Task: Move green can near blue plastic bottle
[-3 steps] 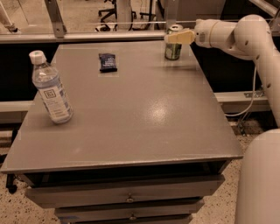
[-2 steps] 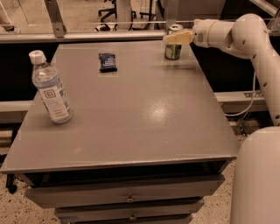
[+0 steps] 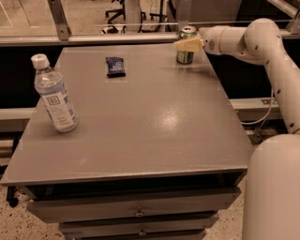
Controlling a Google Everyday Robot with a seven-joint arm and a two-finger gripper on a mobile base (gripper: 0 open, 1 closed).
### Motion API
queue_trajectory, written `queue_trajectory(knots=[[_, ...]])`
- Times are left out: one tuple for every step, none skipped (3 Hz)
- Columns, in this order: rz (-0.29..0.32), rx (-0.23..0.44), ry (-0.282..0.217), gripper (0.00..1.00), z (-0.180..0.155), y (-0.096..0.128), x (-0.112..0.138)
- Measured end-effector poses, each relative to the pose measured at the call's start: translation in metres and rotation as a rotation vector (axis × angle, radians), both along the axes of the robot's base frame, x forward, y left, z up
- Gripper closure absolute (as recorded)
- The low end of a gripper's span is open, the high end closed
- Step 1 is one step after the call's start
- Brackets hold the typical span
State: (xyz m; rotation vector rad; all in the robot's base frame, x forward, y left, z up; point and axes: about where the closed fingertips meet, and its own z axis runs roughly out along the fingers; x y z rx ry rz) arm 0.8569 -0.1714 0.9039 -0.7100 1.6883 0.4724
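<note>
Upper right of frame, green can (image 3: 185, 57): upright on table near the far right corner, silver top showing, pale marks on side.
Gripper (image 3: 183, 45): upper right of frame, pale wedge-shaped tip coming in from the right, lying across upper front of green can in view; touching or just in front, cannot tell.
Grip state: cannot tell, neither wide nor narrow readable, no confirmed hold on green can.
Arm (image 3: 255, 40): white, jointed, running right from gripper, then bending down along right edge of frame.
Robot base (image 3: 274, 187): large white rounded body, lower right of frame, just beside table's right front corner.
Blue plastic bottle (image 3: 54, 96): left side of frame, standing on table near left edge, leaning toward upper left in view; white cap, white label with dark square logo; well apart from green can, on the opposite side of the table.
Dark blue packet (image 3: 115, 66): flat on table, upper centre-left of frame, between bottle and can, nearer the far edge.
Table (image 3: 154, 126): grey flat top, filling most of frame, soft glare patch right of centre.
Drawers (image 3: 138, 211): bottom of frame, under table's front edge, small knobs at centre.
Background: top of frame, metal rail (image 3: 93, 40) along the far edge, chair legs (image 3: 126, 11) on pale floor beyond.
</note>
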Motion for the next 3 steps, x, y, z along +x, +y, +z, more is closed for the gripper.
queue_trajectory(knots=[[0.016,0.001,0.008,0.45,-0.004,0.003,-0.002],[0.036,0.014,0.009,0.67,0.001,0.005,-0.01],[0.118,0.049,-0.01,0.9,0.025,0.014,-0.037]])
